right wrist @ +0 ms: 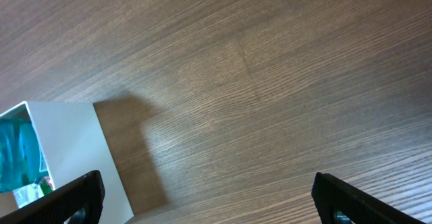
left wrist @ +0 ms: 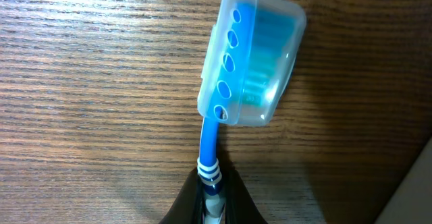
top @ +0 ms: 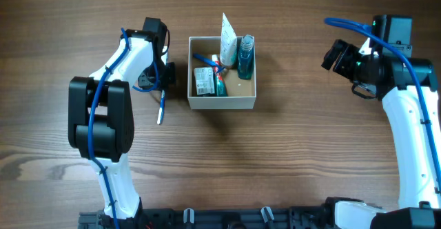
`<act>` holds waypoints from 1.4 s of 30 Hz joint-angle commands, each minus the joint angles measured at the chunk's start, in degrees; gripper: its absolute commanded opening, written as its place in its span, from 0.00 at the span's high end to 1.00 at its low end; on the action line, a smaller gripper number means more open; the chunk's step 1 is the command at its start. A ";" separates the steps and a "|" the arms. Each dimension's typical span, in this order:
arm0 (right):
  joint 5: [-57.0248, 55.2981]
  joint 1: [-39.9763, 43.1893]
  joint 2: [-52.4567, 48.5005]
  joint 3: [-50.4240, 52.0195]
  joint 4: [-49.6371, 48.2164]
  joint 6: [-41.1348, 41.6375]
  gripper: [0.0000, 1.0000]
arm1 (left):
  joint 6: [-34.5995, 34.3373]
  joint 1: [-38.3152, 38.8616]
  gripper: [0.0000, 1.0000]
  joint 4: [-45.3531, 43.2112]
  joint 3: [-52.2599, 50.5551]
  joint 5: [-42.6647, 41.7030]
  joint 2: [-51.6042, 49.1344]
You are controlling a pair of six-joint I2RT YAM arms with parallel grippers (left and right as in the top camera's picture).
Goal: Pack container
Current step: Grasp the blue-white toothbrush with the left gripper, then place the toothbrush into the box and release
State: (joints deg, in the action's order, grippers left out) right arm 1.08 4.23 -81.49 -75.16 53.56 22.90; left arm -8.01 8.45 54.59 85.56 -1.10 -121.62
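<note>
The container (top: pixel 222 101) is a small square white-walled box with a tan inside, at the table's middle back. It holds a teal bottle (top: pixel 245 56), a white tube (top: pixel 228 41) and other small items. My left gripper (top: pixel 163 77) is just left of the box, shut on a blue and white toothbrush (left wrist: pixel 209 158) with a clear blue head cap (left wrist: pixel 253 55), still lying on the wood. The toothbrush points toward the front in the overhead view (top: pixel 160 108). My right gripper (right wrist: pixel 206 200) is open and empty, right of the box, whose wall (right wrist: pixel 67 150) shows at its left.
The table is dark wood grain. The left arm's black and white links (top: pixel 100 118) stand at the left, the right arm (top: pixel 406 118) at the far right. A light box corner (left wrist: pixel 412 190) shows at the left wrist view's lower right.
</note>
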 commanded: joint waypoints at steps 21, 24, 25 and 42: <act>0.31 0.13 -0.04 -0.37 -0.20 -0.26 0.00 | -7.58 7.26 0.96 8.98 10.47 -6.58 20.41; 0.31 0.13 -0.04 -0.37 -0.20 -0.24 0.00 | -9.94 10.23 0.96 5.11 10.21 -6.54 19.65; 0.31 0.13 -0.04 -0.37 -0.20 -0.26 0.00 | -11.41 11.26 0.96 3.65 10.08 -6.54 18.99; 0.31 0.13 -0.04 -0.37 -0.22 -0.24 0.00 | -16.68 13.40 0.46 1.60 10.10 -5.92 12.13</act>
State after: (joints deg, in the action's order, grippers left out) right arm 1.08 4.23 -81.49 -75.16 53.56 22.90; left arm -23.88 22.35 55.02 95.77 -6.09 -111.66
